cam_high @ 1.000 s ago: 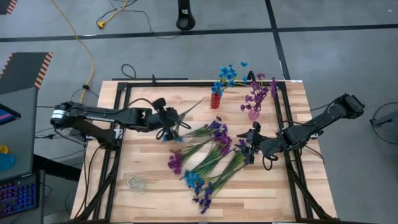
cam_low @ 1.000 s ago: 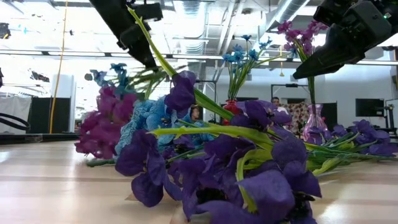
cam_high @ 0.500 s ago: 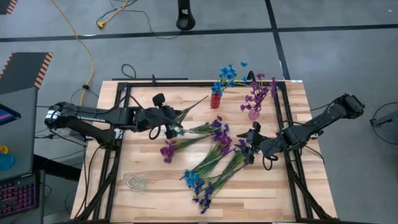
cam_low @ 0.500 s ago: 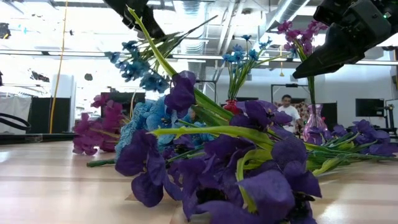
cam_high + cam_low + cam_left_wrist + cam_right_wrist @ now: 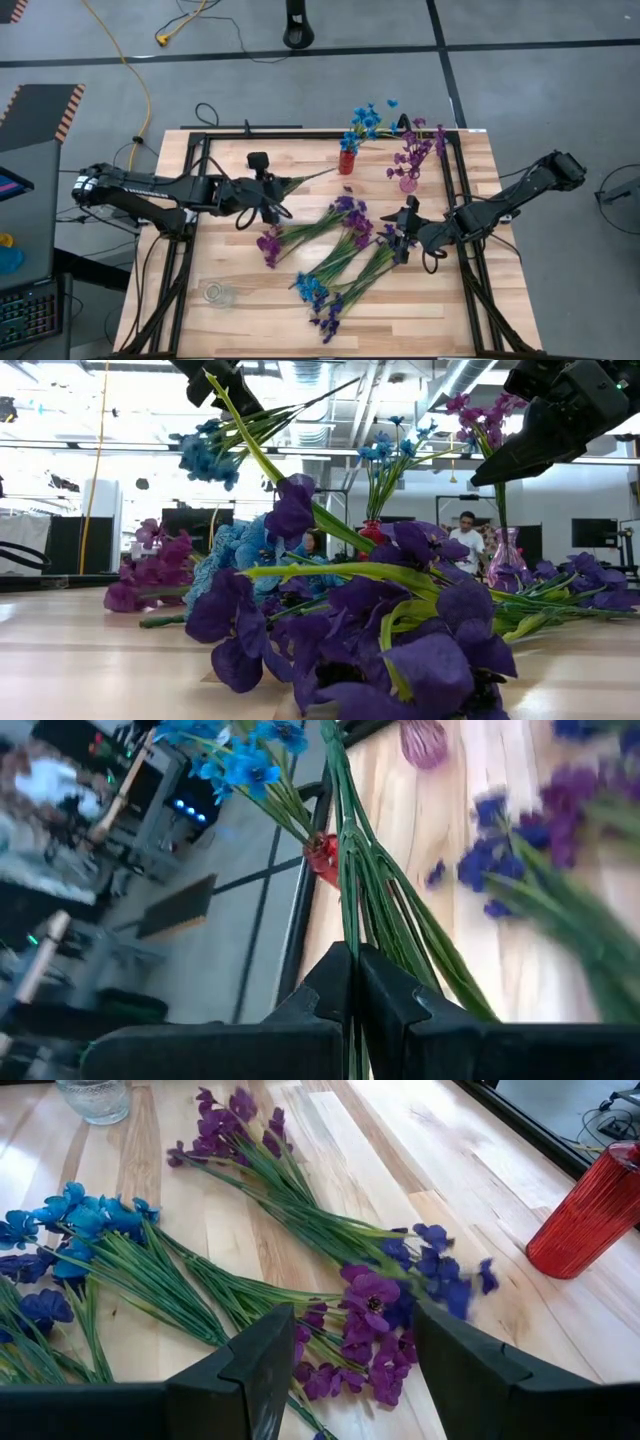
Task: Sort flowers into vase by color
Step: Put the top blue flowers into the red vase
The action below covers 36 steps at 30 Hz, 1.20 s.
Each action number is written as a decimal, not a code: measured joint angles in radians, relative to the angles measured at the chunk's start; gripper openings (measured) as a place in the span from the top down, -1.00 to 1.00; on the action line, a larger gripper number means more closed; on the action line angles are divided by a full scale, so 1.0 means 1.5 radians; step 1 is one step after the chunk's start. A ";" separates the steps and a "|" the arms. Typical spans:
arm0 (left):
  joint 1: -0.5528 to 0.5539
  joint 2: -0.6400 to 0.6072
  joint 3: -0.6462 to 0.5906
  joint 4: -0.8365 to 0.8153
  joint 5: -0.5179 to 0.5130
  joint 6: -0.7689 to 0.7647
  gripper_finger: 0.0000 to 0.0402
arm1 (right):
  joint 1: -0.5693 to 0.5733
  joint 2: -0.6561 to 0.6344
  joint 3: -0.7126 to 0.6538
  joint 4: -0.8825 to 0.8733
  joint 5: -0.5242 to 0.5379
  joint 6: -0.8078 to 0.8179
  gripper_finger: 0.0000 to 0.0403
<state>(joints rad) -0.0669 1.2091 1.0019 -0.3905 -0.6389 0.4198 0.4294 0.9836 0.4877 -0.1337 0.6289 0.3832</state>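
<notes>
Stems of a blue bunch [image 5: 210, 452] sit clamped in my left gripper [image 5: 262, 196], left of centre in the high view. Right gripper [image 5: 404, 228] waits with fingers apart over the flowers [image 5: 335, 250] mid-table. I'd carry the bunch high toward the red vase [image 5: 347, 161], stems down, clearing the blossoms already there.

High view straight down over the whole table [image 5: 240, 310], low view level at tabletop among flowers [image 5: 380, 620], wrist views close, sharing the red vase [image 5: 585, 1210].
</notes>
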 joint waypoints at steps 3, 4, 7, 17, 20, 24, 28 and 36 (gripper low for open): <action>0.001 0.000 0.000 -0.031 0.002 0.069 1.00 | 0.000 0.000 0.000 0.000 0.000 0.000 -0.14; 0.001 0.000 0.000 -0.046 0.002 0.097 1.00 | 0.000 0.000 0.000 0.000 0.000 0.000 -0.14; 0.006 0.002 0.000 -0.095 0.002 0.162 1.00 | 0.000 0.000 0.000 0.000 0.000 0.000 -0.14; 0.077 0.013 -0.045 -0.169 0.117 0.290 0.99 | 0.000 0.000 0.000 0.000 0.000 0.000 -0.14; 0.111 0.014 -0.073 -0.179 0.121 0.334 0.99 | 0.000 0.000 0.000 0.002 0.000 0.001 -0.14; 0.162 0.017 -0.109 -0.179 0.152 0.383 0.99 | 0.000 0.000 0.000 0.006 0.000 0.001 -0.14; 0.208 0.025 -0.137 -0.162 0.182 0.434 0.99 | 0.000 0.000 0.000 0.006 0.000 0.001 -0.14; 0.237 0.051 -0.169 -0.107 0.178 0.435 0.99 | 0.000 0.000 0.000 0.011 0.000 0.001 -0.14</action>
<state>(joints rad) 0.2890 1.2859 0.7487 -0.5513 -0.3721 1.0725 0.4296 0.9833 0.4877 -0.1172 0.6289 0.3847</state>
